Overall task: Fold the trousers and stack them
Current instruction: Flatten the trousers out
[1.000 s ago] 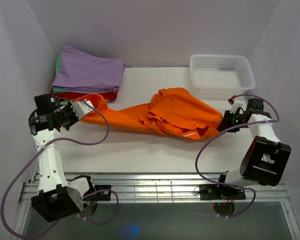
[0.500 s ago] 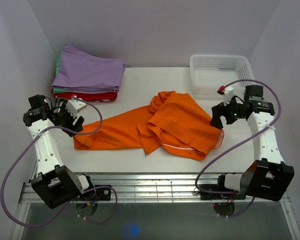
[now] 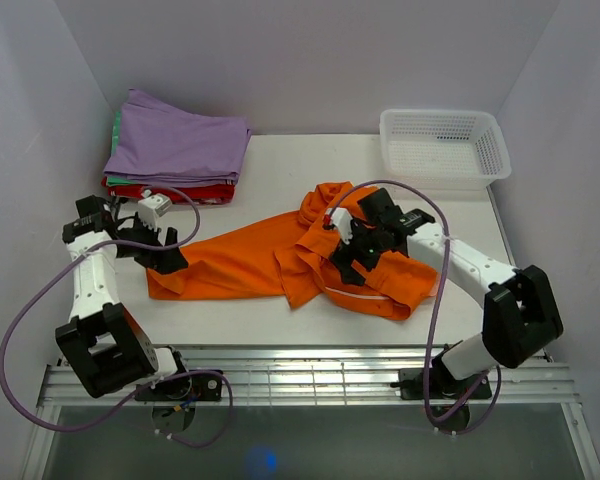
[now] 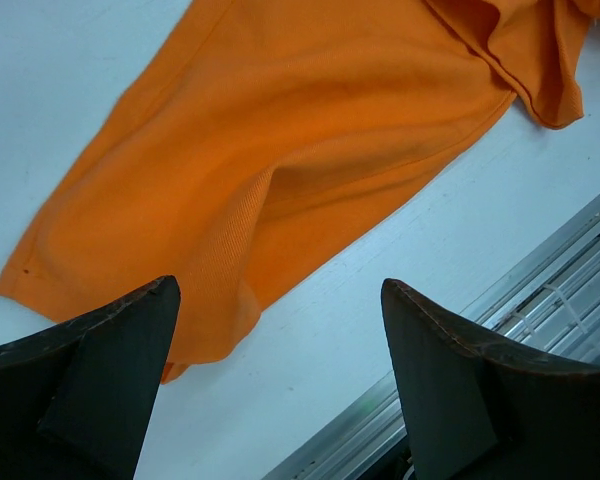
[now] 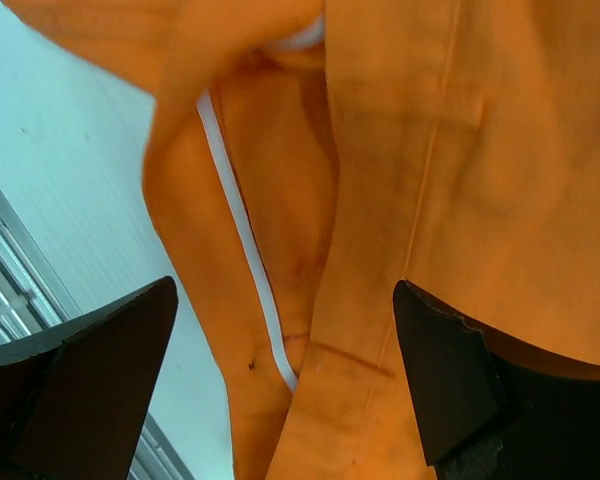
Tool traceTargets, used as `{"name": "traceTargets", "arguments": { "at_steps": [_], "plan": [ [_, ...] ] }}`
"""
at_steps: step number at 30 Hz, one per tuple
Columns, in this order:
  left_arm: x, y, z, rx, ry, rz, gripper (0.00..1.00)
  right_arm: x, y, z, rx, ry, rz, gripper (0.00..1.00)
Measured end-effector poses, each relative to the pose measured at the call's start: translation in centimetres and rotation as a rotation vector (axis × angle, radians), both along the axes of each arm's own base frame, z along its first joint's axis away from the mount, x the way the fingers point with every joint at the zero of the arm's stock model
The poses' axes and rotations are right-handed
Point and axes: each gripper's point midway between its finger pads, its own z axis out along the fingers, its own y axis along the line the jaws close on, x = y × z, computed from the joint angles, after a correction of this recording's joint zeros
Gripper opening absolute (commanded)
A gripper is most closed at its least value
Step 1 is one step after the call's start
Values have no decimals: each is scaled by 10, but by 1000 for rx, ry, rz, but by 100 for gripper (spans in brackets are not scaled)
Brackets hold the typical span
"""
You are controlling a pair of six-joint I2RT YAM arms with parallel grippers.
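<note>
1. Lilac folded garment (image 3: 180, 145) tops the stack at the table's (image 3: 280, 160) far-left corner. A red folded garment (image 3: 185, 190) lies under it, and a green edge (image 3: 114, 125) shows on the stack's left side.
2. Left gripper (image 3: 168, 258) (image 4: 278, 290): released, jaws spread wide, nothing pinched. It sits over the left end of the orange trousers (image 3: 230, 268) (image 4: 280, 130) (image 5: 430, 150). The fingers don't touch the cloth.
3. The trousers lie on the table, centre to right of centre, nearer the front edge than the back. One leg runs out left, mostly flat with soft ripples, and its end lies just in front of the stack without touching it. The right part is bunched in overlapping folds.
4. A white strip (image 5: 238, 220) (image 3: 355, 297) runs along a fold edge near the front of the bunch.
5. Right gripper (image 3: 348, 248) (image 5: 285, 290): released, jaws wide apart over the bunched part, nothing gripped. Orange cloth fills its wrist view.
6. White mesh basket (image 3: 440, 114) sits at the far-right corner, apart from the trousers.
</note>
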Motion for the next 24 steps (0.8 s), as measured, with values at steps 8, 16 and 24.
{"name": "traceTargets", "arguments": {
  "at_steps": [8,16,24],
  "plan": [
    [-8,6,-30,28,101,90,93,0,85,5,54,-8,129,98],
    [-14,14,-62,118,151,114,95,7,86,-53,-109,18,68,39],
    [-21,9,-117,257,216,28,58,44,72,-5,-26,-102,-2,8]
  ]
}}
